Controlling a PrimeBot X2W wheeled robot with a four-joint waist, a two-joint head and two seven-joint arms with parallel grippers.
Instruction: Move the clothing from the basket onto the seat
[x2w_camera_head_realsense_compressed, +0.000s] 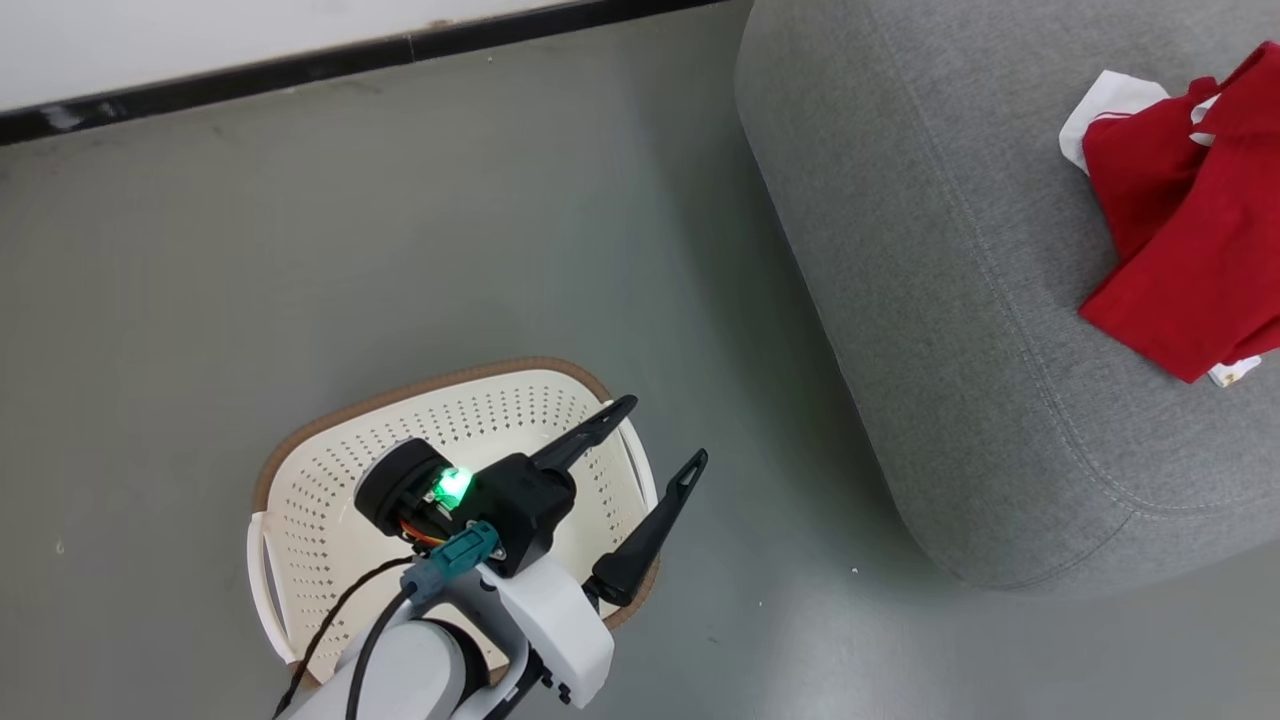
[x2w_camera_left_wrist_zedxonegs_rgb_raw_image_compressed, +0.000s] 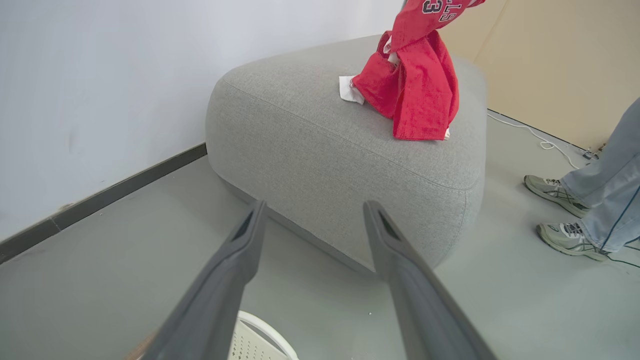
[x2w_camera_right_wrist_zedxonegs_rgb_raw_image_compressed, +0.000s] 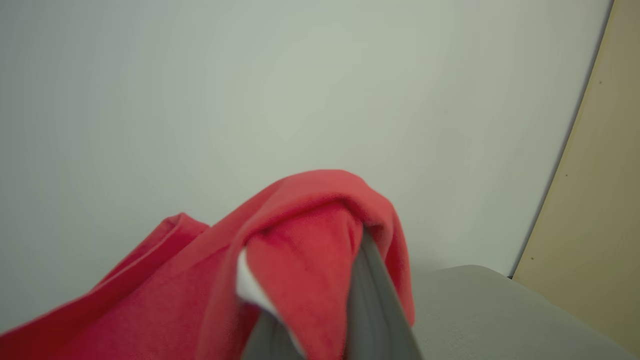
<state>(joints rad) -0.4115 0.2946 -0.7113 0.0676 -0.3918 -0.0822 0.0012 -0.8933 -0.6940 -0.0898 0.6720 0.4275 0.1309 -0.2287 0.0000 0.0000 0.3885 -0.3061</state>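
Head view: left gripper (x2w_camera_head_realsense_compressed: 661, 432) spread wide, empty, beside the seat (x2w_camera_head_realsense_compressed: 950, 350), as is the basket (x2w_camera_head_realsense_compressed: 320, 500). Right gripper (x2w_camera_right_wrist_zedxonegs_rgb_raw_image_compressed: 315, 280) clamped tight on red clothing (x2w_camera_right_wrist_zedxonegs_rgb_raw_image_compressed: 150, 300), lower folds resting atop the seat

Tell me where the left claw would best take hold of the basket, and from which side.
Probably the white side handle of the basket, from straight above: it stands off the perforated wall as a thin band with what looks like a gap behind it, so the open left claw, hovering over the basket, could straddle it.
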